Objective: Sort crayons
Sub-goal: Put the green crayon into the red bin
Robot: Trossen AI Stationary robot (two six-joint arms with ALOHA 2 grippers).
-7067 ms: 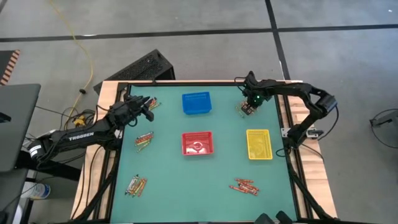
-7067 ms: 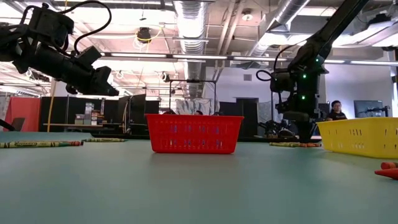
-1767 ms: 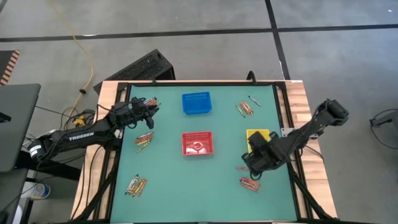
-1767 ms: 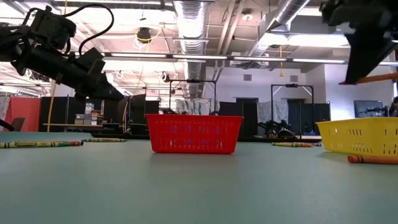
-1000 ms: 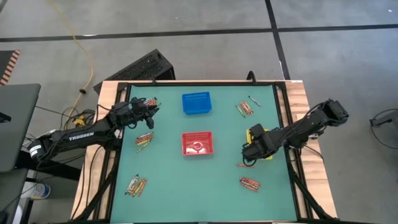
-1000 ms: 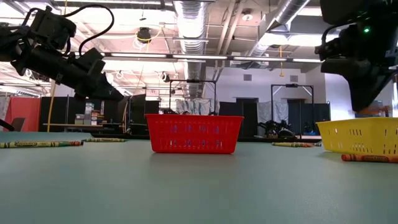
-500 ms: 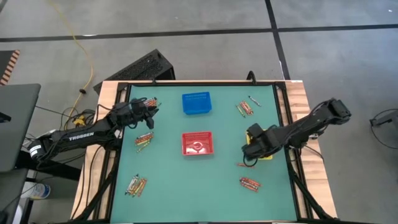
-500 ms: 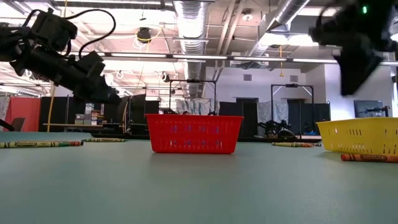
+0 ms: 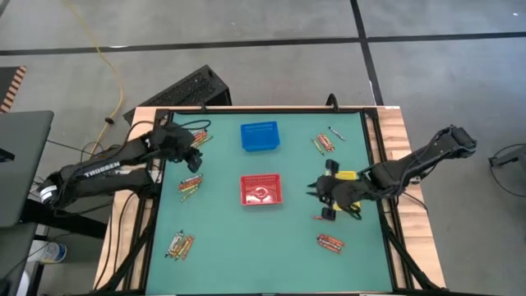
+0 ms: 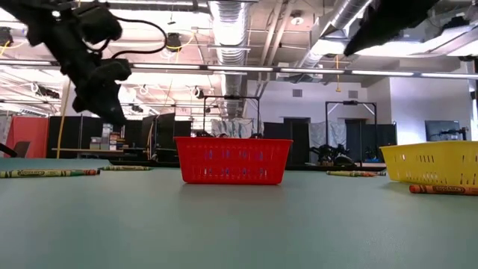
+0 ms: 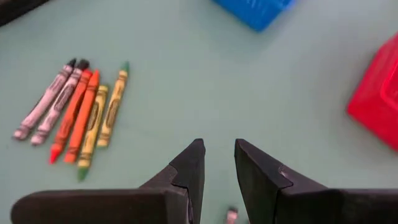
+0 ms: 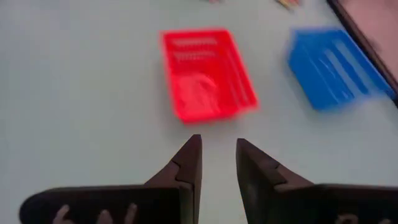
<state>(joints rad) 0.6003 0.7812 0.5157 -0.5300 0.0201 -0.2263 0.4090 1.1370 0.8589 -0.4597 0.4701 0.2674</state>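
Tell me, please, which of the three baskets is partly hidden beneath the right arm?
The yellow basket: the right hand and its arm cross over it, while the red basket and blue basket lie uncovered.

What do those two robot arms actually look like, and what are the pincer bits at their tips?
Both arms are dark, jointed and slim, with black cables looped alongside. The left arm carries white lettering. Each ends in an end effector with two dark wedge-shaped fingers; the left end effector and right end effector look alike.

Grey concrete floor [image 9: 271,25] around the table; ceiling ducts [image 10: 231,22] overhead.
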